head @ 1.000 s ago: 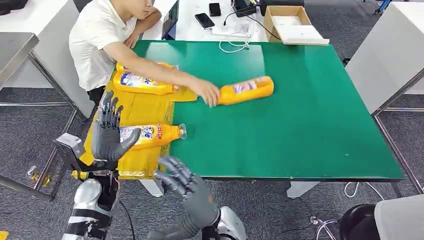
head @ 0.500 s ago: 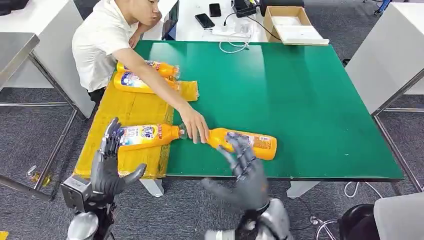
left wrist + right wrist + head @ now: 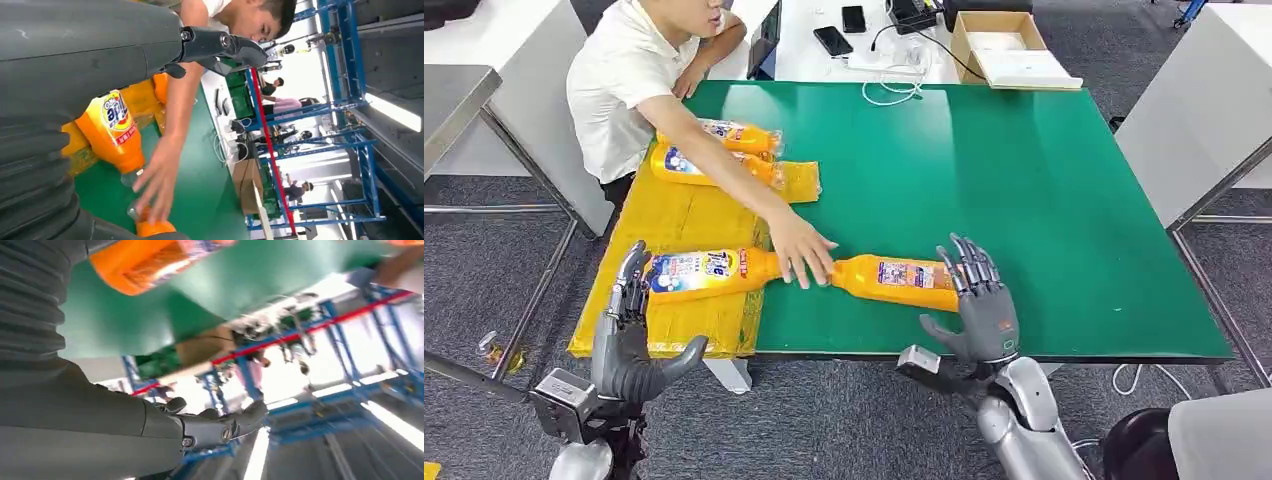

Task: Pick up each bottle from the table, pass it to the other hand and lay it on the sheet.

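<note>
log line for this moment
right hand: open, by bottle | left hand: open | person's hand: on bottle neck | sheet: three bottles

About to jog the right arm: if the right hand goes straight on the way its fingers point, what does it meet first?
Unclear: the right hand is open at the base end of the orange bottle lying on the green table. Height above it is unclear, so whether the hand would meet the bottle can't be told.

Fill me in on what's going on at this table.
A person's hand rests on the neck of an orange plastic bottle lying on the green table. The robot's right hand is open at the bottle's base, not gripping it. The left hand waits open near the yellow sheet, where three more orange bottles lie.
</note>
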Robot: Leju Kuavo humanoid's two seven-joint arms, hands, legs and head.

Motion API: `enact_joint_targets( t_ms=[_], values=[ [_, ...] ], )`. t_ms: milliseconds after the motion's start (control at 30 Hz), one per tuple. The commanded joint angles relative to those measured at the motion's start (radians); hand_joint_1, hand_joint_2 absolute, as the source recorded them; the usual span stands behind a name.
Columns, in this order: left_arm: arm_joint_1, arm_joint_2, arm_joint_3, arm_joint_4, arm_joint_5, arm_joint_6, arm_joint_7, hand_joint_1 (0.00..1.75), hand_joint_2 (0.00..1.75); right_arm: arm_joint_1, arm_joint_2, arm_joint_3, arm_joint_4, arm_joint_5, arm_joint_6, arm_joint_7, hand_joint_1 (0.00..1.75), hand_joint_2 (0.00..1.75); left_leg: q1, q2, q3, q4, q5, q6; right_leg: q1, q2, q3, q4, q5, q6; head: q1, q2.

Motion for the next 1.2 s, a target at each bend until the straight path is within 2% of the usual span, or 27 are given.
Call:
enact_joint_targets(
  t_ms=[33, 133, 200, 267, 533, 567, 600, 633, 700, 833, 900, 1200],
  values=[
    [-0.017, 0.008, -0.008, 0.028, 0.004, -0.003, 0.007, 0.00, 1.75, -0.133, 0.005, -0.023, 0.284, 0.029, 0.003, 0.026, 0.00, 1.75, 0.000, 0.004, 0.007, -0.002, -0.001, -0.002, 0.000, 0.002, 0.006, -0.002, 0.000, -0.003, 0.000, 0.000],
    [-0.037, 0.010, -0.024, 0.043, 0.006, -0.014, 0.012, 0.00, 1.75, -0.188, 0.016, -0.032, 0.376, 0.010, 0.071, 0.049, 0.00, 1.75, 0.000, 0.003, 0.004, -0.001, -0.001, -0.001, 0.000, 0.001, 0.003, -0.001, 0.000, -0.002, 0.000, 0.000],
    [-0.074, 0.013, -0.040, 0.091, 0.006, -0.020, 0.015, 0.00, 1.75, -0.239, 0.031, -0.045, 0.476, -0.026, 0.103, -0.005, 0.00, 1.75, 0.000, 0.002, 0.003, -0.001, 0.000, -0.001, 0.000, 0.001, 0.002, -0.001, 0.000, -0.002, 0.000, 0.000],
    [-0.102, 0.008, -0.035, 0.148, 0.017, -0.022, 0.033, 0.00, 1.75, -0.283, 0.038, -0.017, 0.574, 0.018, 0.091, 0.022, 0.00, 1.75, 0.000, 0.002, 0.003, -0.001, 0.000, -0.001, 0.000, 0.001, 0.002, -0.001, 0.001, -0.001, 0.000, 0.000],
    [-0.128, 0.011, -0.045, 0.183, 0.017, -0.036, 0.053, 0.00, 1.75, -0.318, 0.057, -0.010, 0.630, 0.024, 0.133, 0.045, 0.00, 1.75, 0.000, 0.002, 0.004, -0.001, 0.000, -0.001, 0.000, 0.001, 0.003, -0.001, 0.000, -0.002, 0.000, 0.000],
    [-0.139, 0.012, -0.044, 0.200, 0.026, -0.045, 0.067, 0.00, 1.75, -0.319, 0.069, -0.037, 0.630, -0.015, 0.141, 0.003, 0.00, 1.75, 0.000, 0.001, 0.002, -0.001, 0.000, -0.001, 0.000, 0.001, 0.002, 0.000, 0.000, -0.001, 0.000, 0.000],
    [-0.155, 0.010, -0.038, 0.237, 0.043, -0.044, 0.121, 0.00, 1.75, -0.322, 0.078, -0.060, 0.644, -0.046, 0.169, 0.001, 0.00, 1.75, 0.000, 0.002, 0.004, -0.001, 0.000, -0.001, 0.000, 0.001, 0.003, -0.001, 0.000, -0.002, 0.000, 0.000],
    [-0.170, 0.009, -0.035, 0.268, 0.043, -0.044, 0.122, 0.00, 1.75, -0.321, 0.080, -0.049, 0.650, -0.032, 0.156, 0.013, 0.00, 1.75, 0.000, 0.001, 0.004, -0.001, 0.000, -0.001, 0.000, 0.000, 0.003, -0.001, 0.000, -0.002, 0.000, 0.000],
    [-0.192, 0.000, -0.023, 0.312, 0.045, -0.027, 0.157, 0.00, 1.75, -0.326, 0.079, -0.023, 0.668, -0.002, 0.171, 0.041, 0.00, 1.75, 0.000, 0.000, 0.004, -0.002, 0.001, -0.001, 0.000, -0.001, 0.004, -0.001, 0.000, -0.002, 0.000, 0.000],
    [-0.217, -0.027, 0.007, 0.347, 0.041, 0.067, 0.190, 0.00, 1.75, -0.322, 0.092, -0.008, 0.661, 0.003, 0.178, 0.018, 0.00, 1.75, 0.000, 0.001, 0.005, -0.001, 0.000, -0.002, 0.000, 0.000, 0.005, -0.001, 0.000, -0.003, 0.000, 0.000],
    [-0.219, -0.024, 0.005, 0.346, 0.031, 0.079, 0.186, 0.00, 1.75, -0.327, 0.102, -0.003, 0.669, 0.008, 0.200, 0.056, 0.00, 1.75, 0.000, 0.001, 0.005, -0.001, 0.000, -0.001, 0.001, 0.000, 0.004, -0.001, 0.000, -0.003, 0.000, 0.000],
    [-0.211, -0.023, 0.004, 0.337, 0.030, 0.079, 0.186, 0.00, 1.75, -0.327, 0.100, -0.002, 0.667, 0.009, 0.204, 0.060, 0.00, 1.75, 0.000, 0.002, 0.004, -0.001, 0.000, -0.001, 0.001, 0.000, 0.003, 0.000, 0.000, -0.002, 0.000, 0.000]
  ],
)
